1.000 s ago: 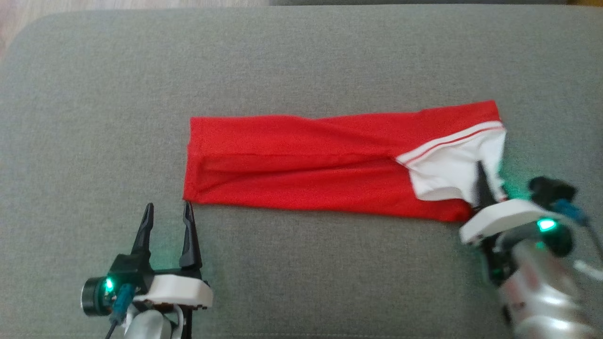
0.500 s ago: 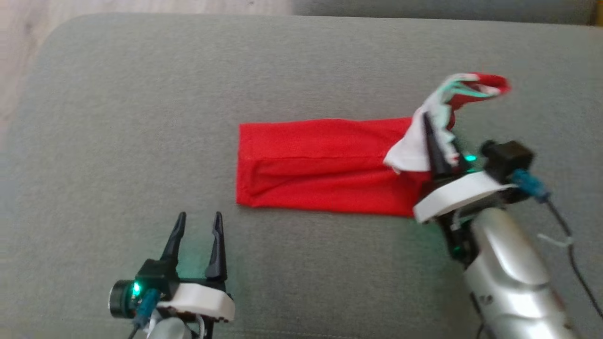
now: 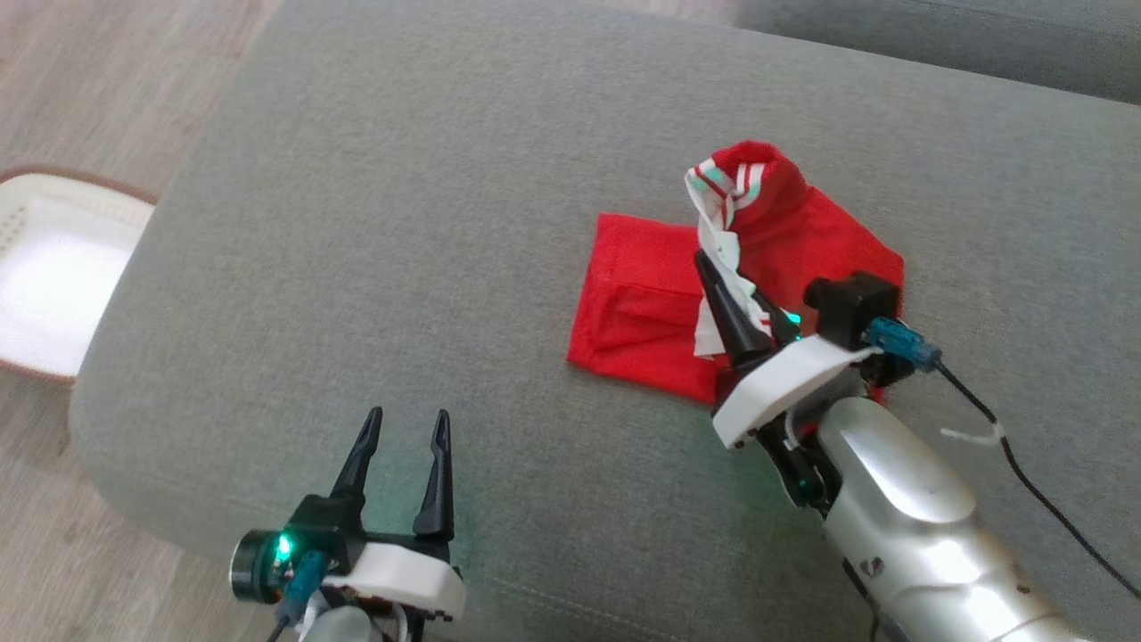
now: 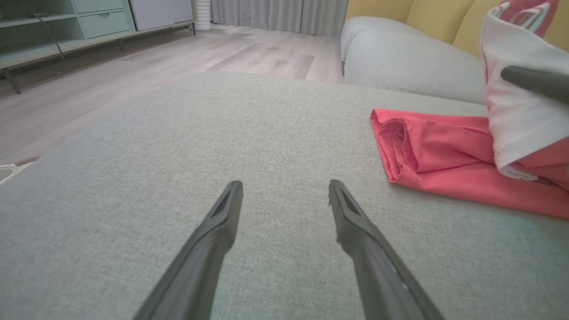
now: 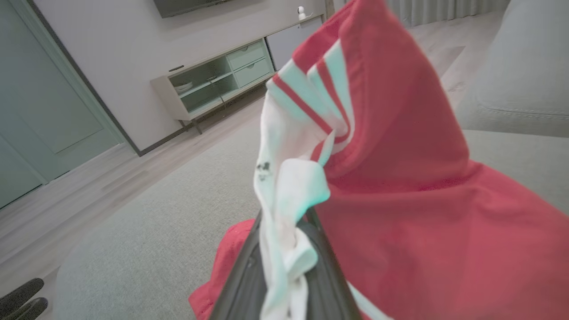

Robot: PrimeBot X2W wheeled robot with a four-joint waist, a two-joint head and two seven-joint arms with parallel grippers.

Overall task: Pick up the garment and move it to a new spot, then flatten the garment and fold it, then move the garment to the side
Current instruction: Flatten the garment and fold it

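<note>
- Writing: a few small dark marks (image 5: pixel 262 168) sit on the white cloth in the right wrist view, too blurred to read.
- The garment (image 3: pixel 642 312) is red, with a white sleeve ending in a red-striped cuff (image 3: pixel 726 178). It lies on the grey sofa cushion (image 3: pixel 401 205), toward 3 o'clock in the head view. Its 9 o'clock end lies flat and folded, and its other end is lifted off the cushion.
- The right claw (image 3: pixel 713 272) is pinched narrow on the white sleeve, with cloth bunched between its fingers and the cuff standing at 12 o'clock of its tips.
- The left claw (image 3: pixel 407 415) is spread wide and grips nothing. It sits at 7 o'clock in the head view, over bare cushion and well apart from the garment. In the left wrist view the garment's folded edge lies at 2 o'clock.
- A white basket (image 3: pixel 53 285) with a brown rim stands on the wooden floor (image 3: pixel 116 80) at 9 o'clock, beside the cushion's edge.
- A black cable (image 3: pixel 1025 481) trails from the right wrist toward 4 o'clock across the cushion.
- A low cabinet (image 5: pixel 213 84) with shelves and drawers stands by the wall at 11 o'clock in the right wrist view.
- Grey curtains (image 4: pixel 275 15) hang at 12 o'clock in the left wrist view, with a second grey seat (image 4: pixel 400 62) and yellow back cushions (image 4: pixel 435 18) at 1 o'clock.
- In the way: the lifted cloth covers the right wrist view from 12 to 5 o'clock.
</note>
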